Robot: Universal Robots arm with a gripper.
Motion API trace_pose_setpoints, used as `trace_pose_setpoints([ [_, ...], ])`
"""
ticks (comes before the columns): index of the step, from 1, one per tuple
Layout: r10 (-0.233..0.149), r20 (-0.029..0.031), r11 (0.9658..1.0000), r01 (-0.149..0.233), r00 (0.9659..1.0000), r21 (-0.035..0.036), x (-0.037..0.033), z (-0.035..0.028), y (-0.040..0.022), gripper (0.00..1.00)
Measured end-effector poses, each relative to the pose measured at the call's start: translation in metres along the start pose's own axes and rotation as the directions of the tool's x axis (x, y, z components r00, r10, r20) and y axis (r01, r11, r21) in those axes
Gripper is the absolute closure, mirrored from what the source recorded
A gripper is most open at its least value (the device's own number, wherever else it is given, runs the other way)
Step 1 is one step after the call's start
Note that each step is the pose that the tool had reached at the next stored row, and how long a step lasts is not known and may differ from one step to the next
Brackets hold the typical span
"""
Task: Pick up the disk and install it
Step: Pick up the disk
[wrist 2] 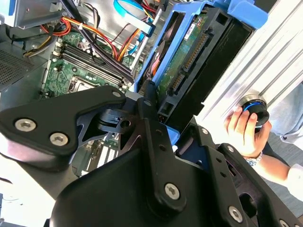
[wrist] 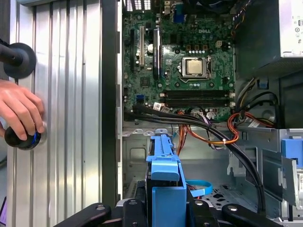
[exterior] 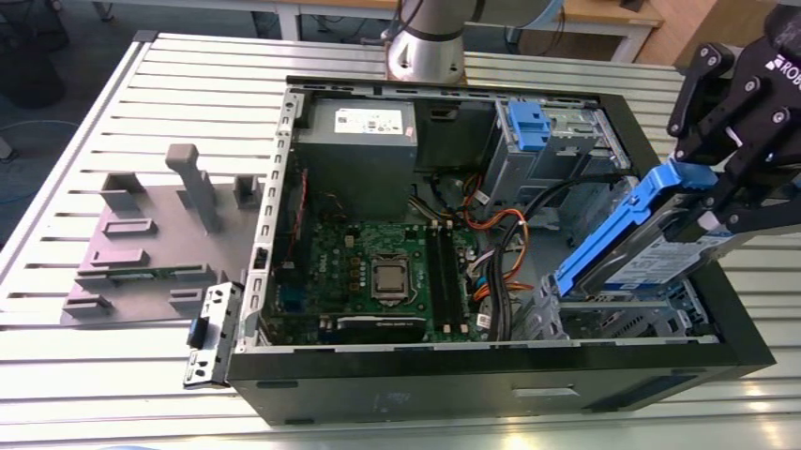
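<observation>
The disk is silver, its face shows white and blue, and its carrier frame is bright blue. The gripper is black. The computer case is black outside and grey metal inside. Its motherboard is green, and the cables are orange, red, yellow and black. The table is silver with straight parallel grooves. Near its edge at the exterior view's left, the fixture is plain grey. The knob is black with a blue ring.

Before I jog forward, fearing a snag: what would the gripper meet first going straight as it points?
Likely the drive cage: the gripper tilts the disk down toward it. A blue cable lies there too; depth is unclear.
</observation>
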State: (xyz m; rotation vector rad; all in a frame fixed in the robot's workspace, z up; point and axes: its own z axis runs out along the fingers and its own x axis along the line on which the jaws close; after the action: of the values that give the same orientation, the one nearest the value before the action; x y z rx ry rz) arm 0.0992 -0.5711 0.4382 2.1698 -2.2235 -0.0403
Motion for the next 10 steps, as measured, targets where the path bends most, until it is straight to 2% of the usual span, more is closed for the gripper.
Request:
trace_pose_setpoints([
  [10, 0.001, 0.0000, 1.0000, -0.001, 1.0000, 0.0000, 0.0001, 0.0051, -0.0002, 0.64],
])
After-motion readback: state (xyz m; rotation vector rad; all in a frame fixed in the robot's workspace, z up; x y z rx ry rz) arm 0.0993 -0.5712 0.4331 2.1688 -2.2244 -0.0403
